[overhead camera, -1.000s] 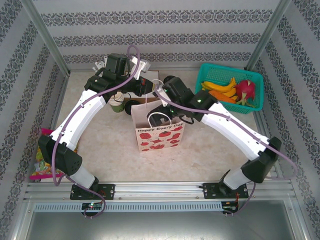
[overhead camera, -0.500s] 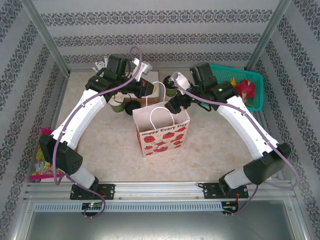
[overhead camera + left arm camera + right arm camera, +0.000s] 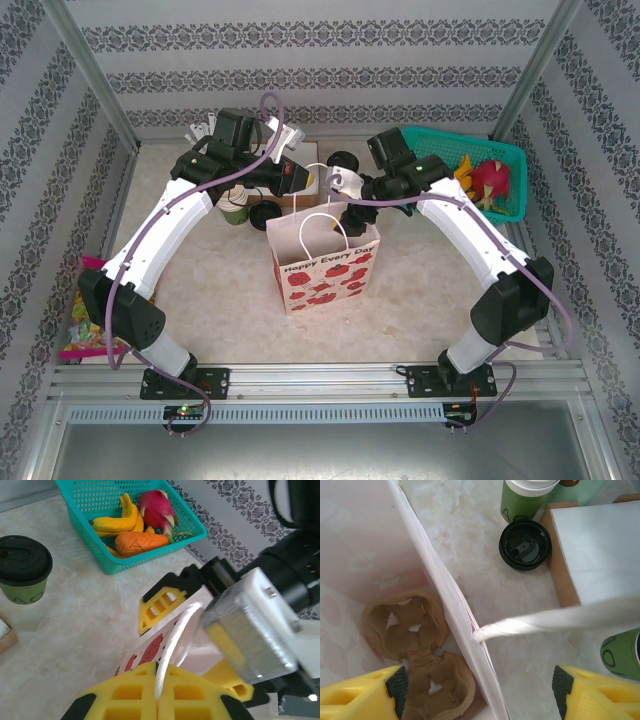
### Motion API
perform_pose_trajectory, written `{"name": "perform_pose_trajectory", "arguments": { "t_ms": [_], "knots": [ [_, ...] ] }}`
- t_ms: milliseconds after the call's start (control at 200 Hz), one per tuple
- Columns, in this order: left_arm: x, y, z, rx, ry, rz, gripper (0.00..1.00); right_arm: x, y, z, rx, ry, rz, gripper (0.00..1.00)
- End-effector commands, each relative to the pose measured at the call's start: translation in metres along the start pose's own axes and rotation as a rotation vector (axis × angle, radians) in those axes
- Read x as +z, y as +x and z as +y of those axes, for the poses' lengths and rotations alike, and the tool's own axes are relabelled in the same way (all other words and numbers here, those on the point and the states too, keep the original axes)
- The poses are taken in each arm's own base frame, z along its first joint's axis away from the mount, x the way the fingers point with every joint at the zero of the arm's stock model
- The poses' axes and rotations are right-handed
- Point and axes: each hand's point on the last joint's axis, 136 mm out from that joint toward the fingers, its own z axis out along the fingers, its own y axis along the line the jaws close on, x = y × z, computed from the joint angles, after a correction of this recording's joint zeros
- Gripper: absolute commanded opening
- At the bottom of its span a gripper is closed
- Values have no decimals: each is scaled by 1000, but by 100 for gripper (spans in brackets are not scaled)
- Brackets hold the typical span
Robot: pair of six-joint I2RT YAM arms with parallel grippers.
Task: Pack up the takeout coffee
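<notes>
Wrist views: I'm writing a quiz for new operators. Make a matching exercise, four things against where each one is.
Things:
1. cardboard cup tray
2. dragon fruit
3. coffee cup with black lid
4. white cord handle

Places:
A. in the teal basket
B. pinched in the left pincer
C. at the bottom of the paper bag
D. upright on the table

Pairs: 1-C, 2-A, 3-D, 4-B.

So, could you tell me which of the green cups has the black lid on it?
The takeout coffee standing alone toward the teal basket; the other green cup, by the loose black lid, is topped white.
</notes>
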Motion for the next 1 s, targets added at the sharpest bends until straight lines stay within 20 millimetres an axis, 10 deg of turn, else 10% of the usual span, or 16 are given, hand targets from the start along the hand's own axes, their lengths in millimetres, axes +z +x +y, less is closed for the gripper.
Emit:
{"name": "perform_pose_trajectory", "arguments": {
  "t_ms": [0, 265, 639, 994],
  "knots": [
    [2, -6, -10, 33, 57, -7, 0, 1, -10, -6, -109, -35, -41, 75],
    [3, -9, -11, 40, 71, -2, 0, 5, -21, 5, -154, -136, -83, 58],
    [-8, -17, -28, 63, 117, -26, 9, -14, -18, 14, -84, -94, -68, 4],
    [-42, -38, -22, 61, -73, -170, 62, -39, -6, 9, 209, 170, -20, 0]
  ]
}}
